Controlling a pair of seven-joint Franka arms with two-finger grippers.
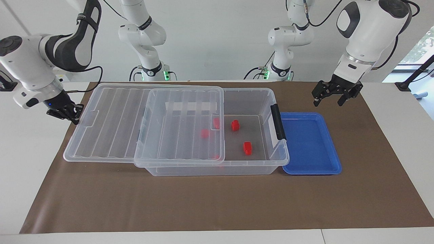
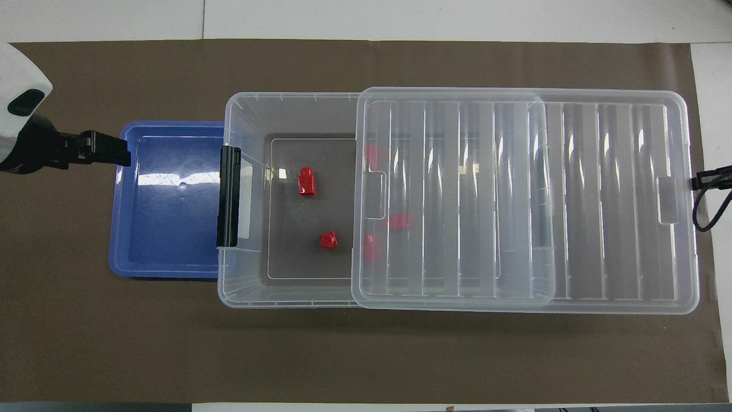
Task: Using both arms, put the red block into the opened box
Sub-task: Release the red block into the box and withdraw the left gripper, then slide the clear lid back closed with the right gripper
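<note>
A: Clear ribbed lid (image 1: pixel 145 123) sits slid half across the box (image 1: pixel 249 101). Red block (image 1: pixel 235 125), chunky plastic, lies inside on the floor, another (image 1: pixel 248 148) near it.

B: Claws? Left claw (image 1: pixel 334 95) hangs spread open, holding nothing, over the brown mat near the glossy blue tray (image 1: pixel 310 144). Right claw (image 1: pixel 66 113) is pinched closed at the lid's edge.

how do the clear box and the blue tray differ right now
The clear box is deep and see-through; the blue tray is shallow and solid blue. The box holds several red blocks; the tray holds nothing. The box has a ribbed lid slid partway over it and a black handle on its end; the tray has neither. Both are rectangular and sit side by side on the brown mat, the tray toward the left arm's end.
</note>
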